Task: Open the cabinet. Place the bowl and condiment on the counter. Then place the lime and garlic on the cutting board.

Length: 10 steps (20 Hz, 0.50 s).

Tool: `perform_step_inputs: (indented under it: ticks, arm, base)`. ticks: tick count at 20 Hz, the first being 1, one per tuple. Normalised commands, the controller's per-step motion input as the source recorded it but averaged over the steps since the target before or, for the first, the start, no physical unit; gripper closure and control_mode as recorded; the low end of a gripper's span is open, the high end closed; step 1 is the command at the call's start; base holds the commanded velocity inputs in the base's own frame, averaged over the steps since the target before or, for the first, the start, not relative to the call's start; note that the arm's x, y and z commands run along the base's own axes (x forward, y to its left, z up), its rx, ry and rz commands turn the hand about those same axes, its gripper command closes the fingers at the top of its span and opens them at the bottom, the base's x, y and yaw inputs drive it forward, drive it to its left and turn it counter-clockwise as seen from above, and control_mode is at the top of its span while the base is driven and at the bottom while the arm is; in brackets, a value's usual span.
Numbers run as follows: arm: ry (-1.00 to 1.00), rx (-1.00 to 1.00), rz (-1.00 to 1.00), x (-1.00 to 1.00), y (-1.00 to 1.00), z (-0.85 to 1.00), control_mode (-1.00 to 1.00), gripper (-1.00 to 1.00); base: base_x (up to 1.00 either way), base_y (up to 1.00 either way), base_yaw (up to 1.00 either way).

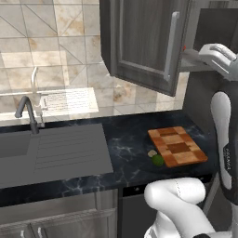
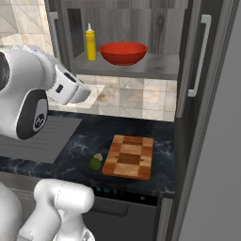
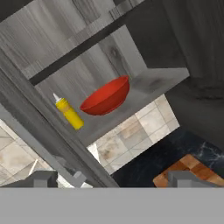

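The cabinet (image 2: 155,66) stands open, its left door (image 1: 144,42) swung out over the counter (image 1: 130,148). On its shelf the red bowl (image 2: 123,53) (image 3: 107,96) sits beside the yellow condiment (image 2: 90,43) (image 3: 69,111), which stands upright at the shelf's left end. My gripper (image 3: 116,179) is open and empty, held in front of the shelf, about level with it and apart from both. Down on the counter the lime (image 1: 158,160) (image 2: 95,164) and garlic (image 1: 152,153) (image 2: 98,156) lie touching, just left of the cutting board (image 1: 179,146) (image 2: 129,156).
A grey sink (image 1: 18,144) with drainboard and dark faucet (image 1: 28,111) takes up the counter's left part. The cabinet's right door (image 2: 197,56) hangs open beside a tall dark panel on the right. A tiled wall runs behind the counter.
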Motion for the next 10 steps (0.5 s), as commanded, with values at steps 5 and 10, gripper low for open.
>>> perform_step_inputs:
  ticks: [5, 10]
  arm:
    - [0.00, 0.14, 0.14, 0.00, -0.16, 0.00, -1.00, -1.00]
    - [0.00, 0.14, 0.11, 0.00, -0.09, 0.00, -1.00, -1.00]
  base:
    - [0.00, 0.00, 0.00]
    - [0.00, 0.00, 0.00]
